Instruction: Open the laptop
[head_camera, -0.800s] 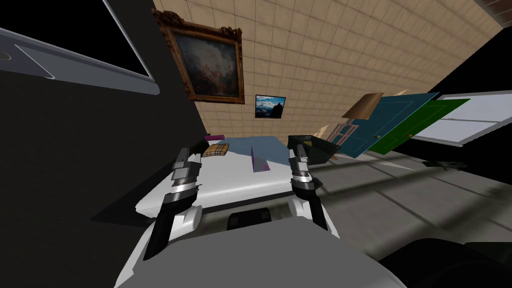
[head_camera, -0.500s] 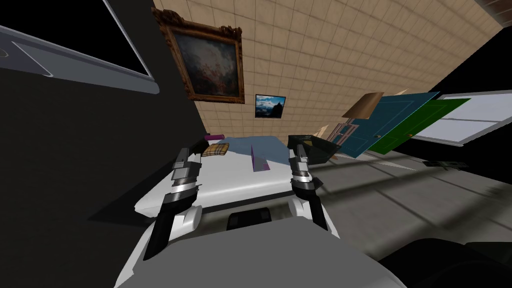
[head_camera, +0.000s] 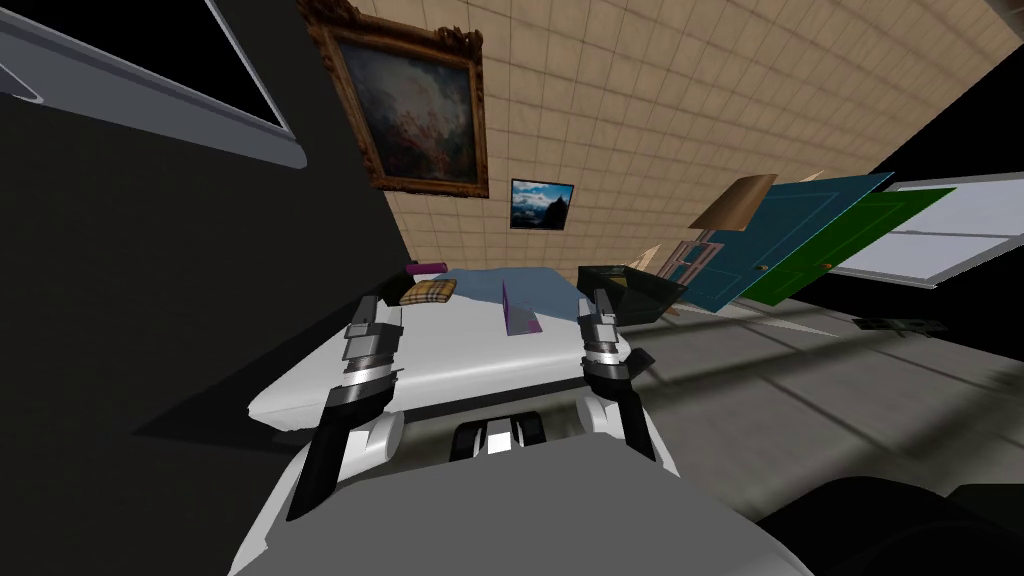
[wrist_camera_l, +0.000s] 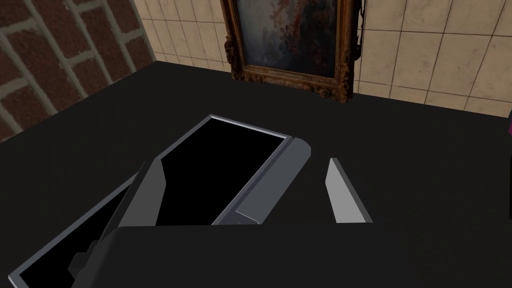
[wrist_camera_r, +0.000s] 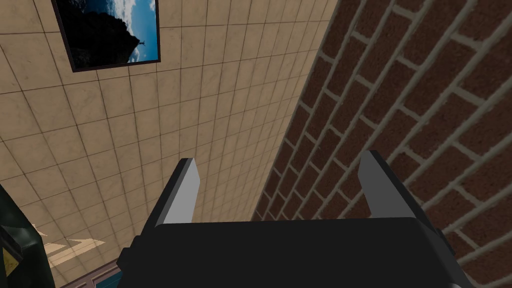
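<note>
The laptop (head_camera: 150, 105) sits in the middle of the head view, on the bed between my grippers, the left one's fingers spread and empty. Right gripper (wrist_camera_r: 278, 159) likewise released. I judge it rigid, smooth, hinge-stiff (screen fragile): take the lid's free edge.

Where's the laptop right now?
In the head view, the laptop lies on the bed, between the two grippers.

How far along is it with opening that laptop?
Not begun, seemingly: the laptop on the bed is still untouched. In hand: nothing; the left gripper faces the wall screen, fingers open, apart from the laptop; the right gripper is open too. Left: reaching the laptop and opening the lid.
</note>
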